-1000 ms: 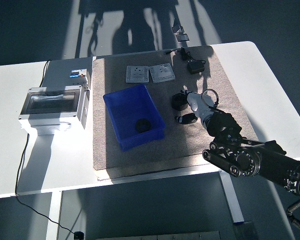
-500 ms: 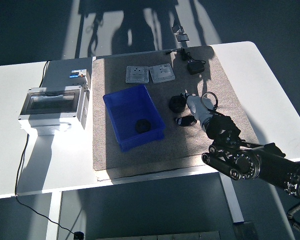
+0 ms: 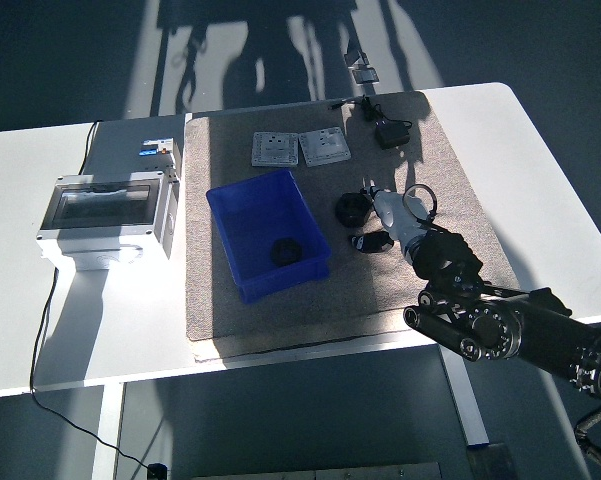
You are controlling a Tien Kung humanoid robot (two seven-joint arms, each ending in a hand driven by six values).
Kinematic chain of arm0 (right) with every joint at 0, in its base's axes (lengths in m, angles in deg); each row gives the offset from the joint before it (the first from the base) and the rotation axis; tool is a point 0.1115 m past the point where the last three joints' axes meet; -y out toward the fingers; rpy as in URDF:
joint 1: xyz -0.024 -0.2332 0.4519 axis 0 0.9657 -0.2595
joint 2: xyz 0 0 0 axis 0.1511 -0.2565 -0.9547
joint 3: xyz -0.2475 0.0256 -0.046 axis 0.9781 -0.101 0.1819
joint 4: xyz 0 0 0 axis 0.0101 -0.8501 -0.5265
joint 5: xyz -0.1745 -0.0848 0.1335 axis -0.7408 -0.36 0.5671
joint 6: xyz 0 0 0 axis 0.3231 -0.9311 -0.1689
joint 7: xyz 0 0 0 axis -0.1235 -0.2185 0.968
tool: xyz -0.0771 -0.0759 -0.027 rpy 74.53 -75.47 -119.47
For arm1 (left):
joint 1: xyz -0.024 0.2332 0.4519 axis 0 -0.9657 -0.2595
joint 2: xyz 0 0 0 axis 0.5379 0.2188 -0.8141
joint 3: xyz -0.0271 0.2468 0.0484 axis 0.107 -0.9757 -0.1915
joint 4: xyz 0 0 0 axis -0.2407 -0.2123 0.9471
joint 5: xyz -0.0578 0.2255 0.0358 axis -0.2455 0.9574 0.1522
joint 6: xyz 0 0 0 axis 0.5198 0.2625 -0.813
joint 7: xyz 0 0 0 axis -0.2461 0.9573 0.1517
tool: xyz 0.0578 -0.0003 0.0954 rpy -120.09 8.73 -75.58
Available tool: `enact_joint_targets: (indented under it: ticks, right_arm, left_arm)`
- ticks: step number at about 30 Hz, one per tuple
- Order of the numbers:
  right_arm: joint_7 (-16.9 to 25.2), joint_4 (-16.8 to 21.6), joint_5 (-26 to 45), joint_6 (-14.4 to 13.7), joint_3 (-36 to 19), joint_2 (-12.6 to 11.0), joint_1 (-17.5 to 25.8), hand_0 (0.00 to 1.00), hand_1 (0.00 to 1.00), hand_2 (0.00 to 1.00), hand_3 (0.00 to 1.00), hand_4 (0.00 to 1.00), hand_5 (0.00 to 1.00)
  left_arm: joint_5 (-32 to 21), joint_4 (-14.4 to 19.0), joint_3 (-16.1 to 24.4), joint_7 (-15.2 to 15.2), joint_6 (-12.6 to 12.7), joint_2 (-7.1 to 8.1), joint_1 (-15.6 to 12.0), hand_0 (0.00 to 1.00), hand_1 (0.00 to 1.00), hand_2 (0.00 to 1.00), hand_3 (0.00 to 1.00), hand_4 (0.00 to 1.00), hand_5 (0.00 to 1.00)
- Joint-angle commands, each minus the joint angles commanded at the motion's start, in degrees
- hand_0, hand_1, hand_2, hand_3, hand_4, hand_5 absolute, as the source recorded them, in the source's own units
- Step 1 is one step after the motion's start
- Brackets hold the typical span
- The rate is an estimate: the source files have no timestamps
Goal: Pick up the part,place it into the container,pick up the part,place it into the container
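Observation:
A blue bin sits mid-mat with one black round part lying in it. Just right of the bin a second black round part rests on the mat, and a dark finger of my right gripper is below it. My right hand reaches in from the lower right, its white fingers touching the right side of the round part; whether they grip it is unclear. A metal ring is on the hand. The left arm is out of view.
Two grey switch plates lie behind the bin. A black adapter with cable sits at the mat's far right. A grey electrical box with a clear lid stands at left. The brown mat covers the table's middle.
My right hand has crept left and slightly toward me, toward the black round part, which has shifted a little left with it.

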Motion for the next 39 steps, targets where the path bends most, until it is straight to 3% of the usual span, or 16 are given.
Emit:
enact_joint_targets:
  ticks: [10, 11, 19, 33, 39]
  right_arm:
    - [0.5, 0.6, -1.4, -2.0, -0.7, 0.0, 0.3, 0.702, 0.567, 0.608, 0.322, 0.87, 0.359]
    - [0.7, 0.7, -1.5, -2.4, -0.8, 0.0, 0.3, 0.69, 0.567, 0.577, 0.264, 0.868, 0.363]
    - [2.9, 1.5, -0.4, -4.9, -1.7, -0.5, 1.0, 0.679, 0.565, 0.557, 0.258, 0.867, 0.369]
    - [4.2, 4.2, -1.0, -5.7, -4.2, -2.4, 3.3, 0.684, 0.555, 0.547, 0.264, 0.866, 0.369]
    - [6.4, 6.1, 0.5, -8.2, -5.8, -3.2, 4.0, 0.691, 0.556, 0.567, 0.296, 0.87, 0.373]
  left_arm:
    - [-0.4, 0.0, -0.1, 0.0, 0.1, 0.0, -0.1, 0.685, 0.644, 0.608, 0.546, 0.407, 0.503]
    - [-0.4, 0.0, -0.1, 0.0, 0.1, 0.0, -0.1, 0.685, 0.644, 0.607, 0.543, 0.406, 0.501]
    - [-0.5, 0.0, -0.1, -0.2, 0.2, -0.01, -0.1, 0.685, 0.644, 0.607, 0.543, 0.405, 0.501]
    - [-0.6, 0.0, 0.3, -0.2, 0.3, -0.27, -0.3, 0.685, 0.644, 0.607, 0.54, 0.404, 0.5]
    - [-0.8, 0.0, 0.2, -0.2, 0.4, -0.34, -0.5, 0.684, 0.644, 0.606, 0.54, 0.404, 0.5]
